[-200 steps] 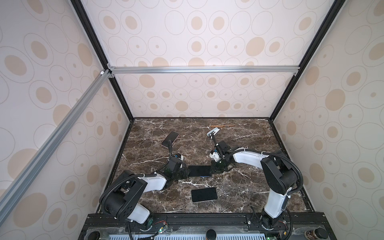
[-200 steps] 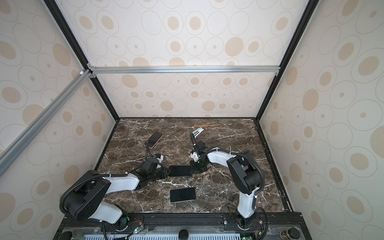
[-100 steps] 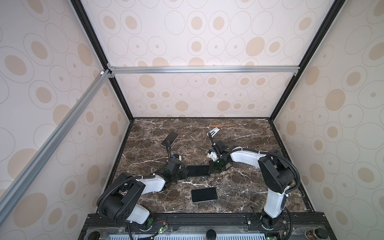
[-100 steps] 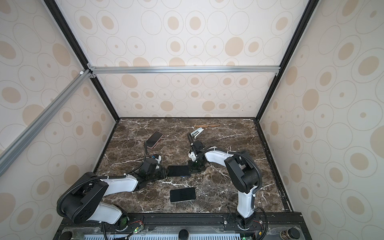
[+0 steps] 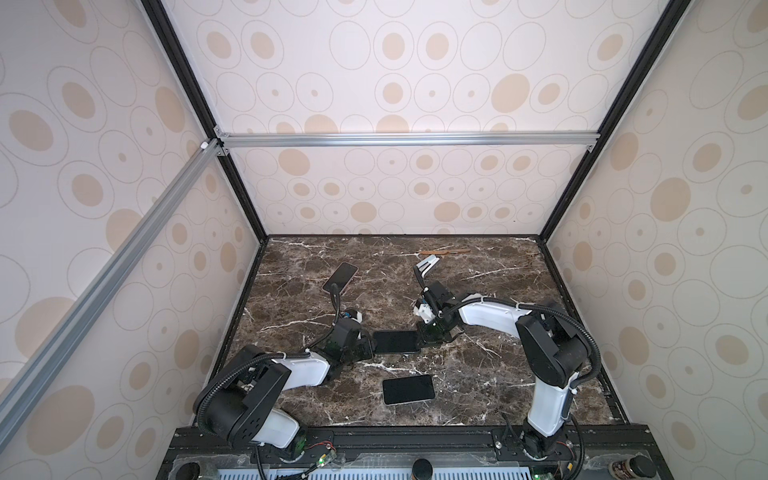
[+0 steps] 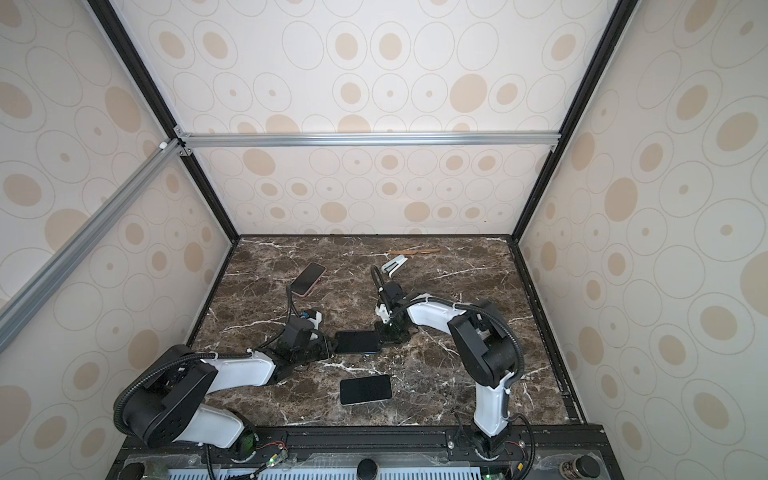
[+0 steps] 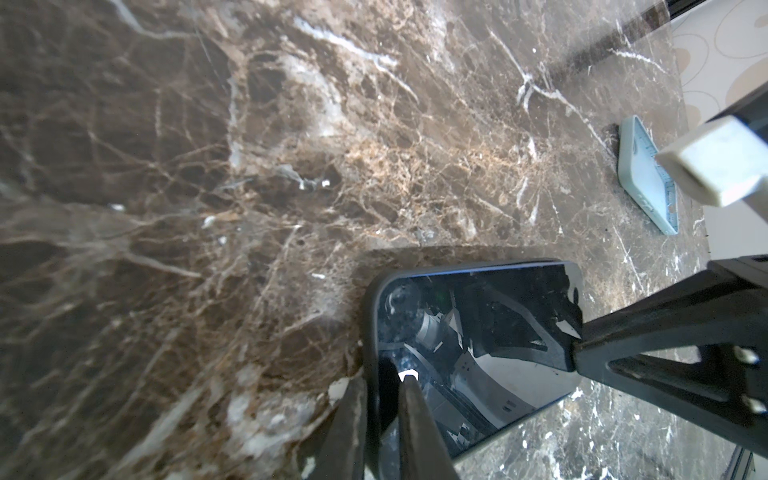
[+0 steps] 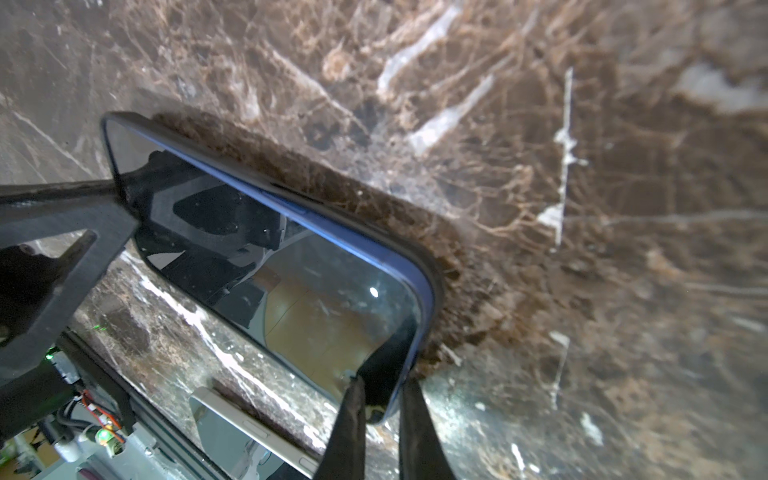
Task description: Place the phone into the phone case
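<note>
Right wrist view shows the phone (image 8: 270, 266) spanning both claws: right gripper (image 8: 380, 388) pinches one short end, left gripper (image 7: 382, 388) pinches the opposite end.

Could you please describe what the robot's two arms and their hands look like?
Both the left arm and the right arm have glossy white shells between bulky black joint housings. A ribbed black cable loops along each, fastened with white ties. The left hand and right hand are matte black, with thin tapering fingers and triangular cut-outs in their frames.
</note>
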Controlling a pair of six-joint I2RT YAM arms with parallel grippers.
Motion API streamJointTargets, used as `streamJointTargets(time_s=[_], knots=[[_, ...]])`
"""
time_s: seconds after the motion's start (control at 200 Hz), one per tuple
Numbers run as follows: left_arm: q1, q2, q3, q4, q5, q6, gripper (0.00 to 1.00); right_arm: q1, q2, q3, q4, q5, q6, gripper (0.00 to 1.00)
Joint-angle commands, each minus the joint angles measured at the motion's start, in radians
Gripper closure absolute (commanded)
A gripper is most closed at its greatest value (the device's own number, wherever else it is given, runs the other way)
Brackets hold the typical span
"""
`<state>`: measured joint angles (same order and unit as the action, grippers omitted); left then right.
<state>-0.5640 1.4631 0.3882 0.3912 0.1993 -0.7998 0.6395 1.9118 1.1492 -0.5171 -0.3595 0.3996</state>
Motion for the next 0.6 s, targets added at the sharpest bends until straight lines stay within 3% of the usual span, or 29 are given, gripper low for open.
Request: streamJointTargets(time_s=[0.0,0.215,0.595], knots=[[-0.022,0.06,-0.033,-0.115,0.011,-0.014,0.85,0.104,0.363,-0.138,0.062,0.333,-0.048,0.94],[-0.021,0.042,-0.011,-0.101,0.003,-0.011,0.85,0.103,0.204,-0.129,-0.019,0.321,-0.052,0.92],[-0.022,-0.1,0.0,-0.194,-0.116,0.006,0.84,0.102,0.002,-0.039,-0.146,0.307,-0.053,0.72]])
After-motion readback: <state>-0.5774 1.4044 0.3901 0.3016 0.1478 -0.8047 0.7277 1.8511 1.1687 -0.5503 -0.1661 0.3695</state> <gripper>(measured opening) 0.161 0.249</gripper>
